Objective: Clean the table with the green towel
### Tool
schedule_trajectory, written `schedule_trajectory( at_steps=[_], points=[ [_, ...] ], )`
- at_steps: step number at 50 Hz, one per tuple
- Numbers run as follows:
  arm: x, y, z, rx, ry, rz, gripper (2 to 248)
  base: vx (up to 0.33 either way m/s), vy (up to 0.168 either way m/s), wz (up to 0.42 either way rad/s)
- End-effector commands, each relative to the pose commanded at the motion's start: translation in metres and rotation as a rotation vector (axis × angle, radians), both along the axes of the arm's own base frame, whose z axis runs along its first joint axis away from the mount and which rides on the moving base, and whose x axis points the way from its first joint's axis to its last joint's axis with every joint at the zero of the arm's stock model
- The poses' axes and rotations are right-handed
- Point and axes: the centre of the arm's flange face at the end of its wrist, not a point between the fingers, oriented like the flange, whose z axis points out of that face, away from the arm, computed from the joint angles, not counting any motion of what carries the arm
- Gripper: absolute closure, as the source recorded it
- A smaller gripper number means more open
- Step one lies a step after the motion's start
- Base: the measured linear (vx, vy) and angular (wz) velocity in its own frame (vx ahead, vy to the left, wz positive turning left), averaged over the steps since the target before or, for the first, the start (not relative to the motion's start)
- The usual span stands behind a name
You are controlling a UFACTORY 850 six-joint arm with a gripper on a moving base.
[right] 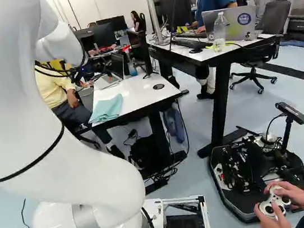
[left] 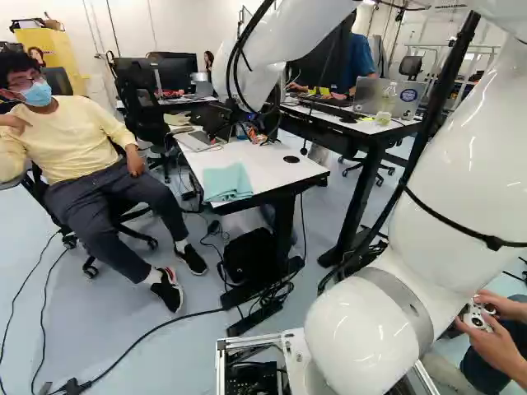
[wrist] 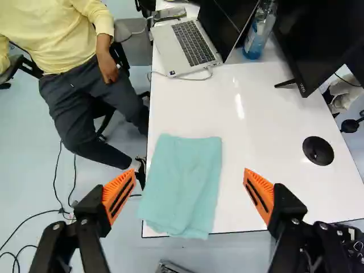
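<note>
Stretching the white arm (left: 461, 173) up and forward from the lowest joint (left: 362, 337), bending high and slanting down towards the wrist (left: 249, 82). Pointing the black claw (left: 258, 133) downward, holding it wide open, spreading both orange pads (wrist: 118, 195) well apart and angling them inward.

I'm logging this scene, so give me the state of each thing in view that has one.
Gripper: open
Green towel: folded, lying flat, slightly over the white table's edge
Near laptop: open
Blue bottle: upright
Near monitor: standing on its foot
Far laptop: open
Clear bottle: upright
</note>
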Motion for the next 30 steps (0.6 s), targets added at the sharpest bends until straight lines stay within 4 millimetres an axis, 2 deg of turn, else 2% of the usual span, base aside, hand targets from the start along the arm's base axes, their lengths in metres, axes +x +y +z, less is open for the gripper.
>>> schedule_trajectory(
  at_steps=[30],
  points=[
    [-0.007, -0.019, -0.023, 0.011, -0.045, -0.033, 3, 0.0, 0.0, 0.0]
  ],
)
